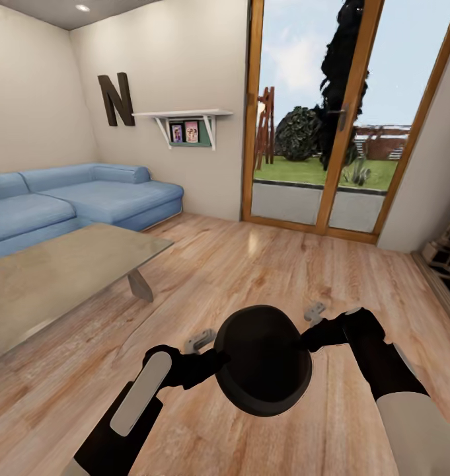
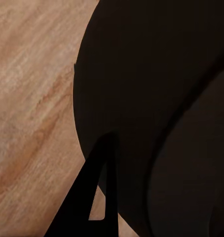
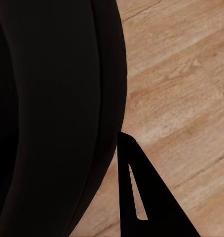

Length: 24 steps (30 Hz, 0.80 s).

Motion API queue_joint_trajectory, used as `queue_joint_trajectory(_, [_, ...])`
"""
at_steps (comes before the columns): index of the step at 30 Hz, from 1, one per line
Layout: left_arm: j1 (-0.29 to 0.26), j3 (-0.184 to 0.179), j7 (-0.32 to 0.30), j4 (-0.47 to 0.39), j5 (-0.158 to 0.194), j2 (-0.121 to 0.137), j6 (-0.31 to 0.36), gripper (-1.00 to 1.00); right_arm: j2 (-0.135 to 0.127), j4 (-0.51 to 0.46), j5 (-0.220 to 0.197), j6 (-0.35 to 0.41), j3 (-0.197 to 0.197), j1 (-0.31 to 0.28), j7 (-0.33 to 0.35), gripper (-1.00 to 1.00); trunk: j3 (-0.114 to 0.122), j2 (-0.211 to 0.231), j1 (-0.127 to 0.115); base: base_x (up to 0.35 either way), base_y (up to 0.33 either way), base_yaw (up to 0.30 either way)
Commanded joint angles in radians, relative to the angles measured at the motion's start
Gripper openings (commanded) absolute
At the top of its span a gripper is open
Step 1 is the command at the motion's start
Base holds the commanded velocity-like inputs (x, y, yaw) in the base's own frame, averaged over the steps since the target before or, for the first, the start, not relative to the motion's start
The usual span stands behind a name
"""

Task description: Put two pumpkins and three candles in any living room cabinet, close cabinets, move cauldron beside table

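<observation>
I carry the black round-bellied cauldron (image 1: 263, 360) in the air over the wooden floor, close in front of me. My left gripper (image 1: 216, 359) holds its left side and my right gripper (image 1: 309, 341) its right side, both shut on its wall. In the left wrist view the cauldron (image 2: 151, 98) looms dark, with one finger (image 2: 92, 197) outside it. The right wrist view likewise has the cauldron (image 3: 48, 113) beside one finger (image 3: 141, 197). The low table (image 1: 59, 271) with its glossy grey top stands to the left, about a metre from the cauldron.
A blue corner sofa (image 1: 73, 198) sits behind the table against the left wall. Wood-framed glass doors (image 1: 324, 132) lie straight ahead, with a white wall shelf (image 1: 185, 116) to their left. Some dark furniture (image 1: 449, 254) shows at the right edge. Bare wooden floor (image 1: 271, 264) spreads between.
</observation>
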Motion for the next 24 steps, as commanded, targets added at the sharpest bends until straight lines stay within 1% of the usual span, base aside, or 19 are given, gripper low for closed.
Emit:
queue_joint_trajectory(1, [-0.001, -0.004, -0.575, -0.001, -0.341, 0.001, 0.046, -1.0, -0.18, -0.001, -0.003, 0.01, -0.07, -0.001, 0.366, -1.0, -0.001, -0.001, 0.0, -0.004, 0.0, 0.291])
queue_joint_trajectory(8, [-0.001, -0.003, -0.577, 0.004, -0.341, 0.001, 0.046, -1.0, -0.179, -0.002, -0.003, 0.01, -0.069, -0.001, 0.366, -1.0, -0.001, -0.001, 0.0, -0.001, 0.009, 0.291])
queue_joint_trajectory(12, [-0.001, -0.004, -0.577, 0.005, -0.341, 0.001, 0.046, -1.0, -0.179, -0.001, -0.003, 0.01, -0.069, -0.001, 0.366, -1.0, -0.001, -0.001, 0.0, -0.045, 0.157, 0.291])
queue_joint_trajectory(17, [-0.001, -0.004, -0.577, 0.005, -0.342, 0.001, 0.045, -1.0, -0.179, -0.001, -0.003, 0.01, -0.069, -0.001, 0.366, -1.0, -0.001, -0.001, 0.0, -0.209, 0.039, 0.291])
queue_joint_trajectory(20, [-0.001, -0.004, -0.576, 0.005, -0.342, 0.001, 0.045, -1.0, -0.179, -0.002, -0.003, 0.01, -0.069, -0.001, 0.366, -1.0, -0.001, -0.001, 0.0, -0.307, 0.014, 0.291])
queue_joint_trajectory(24, [-0.001, -0.004, -0.576, 0.005, -0.341, 0.001, 0.046, -1.0, -0.179, -0.002, -0.003, 0.01, -0.069, -0.001, 0.366, -1.0, -0.001, -0.001, 0.0, -0.304, 0.13, 0.291])
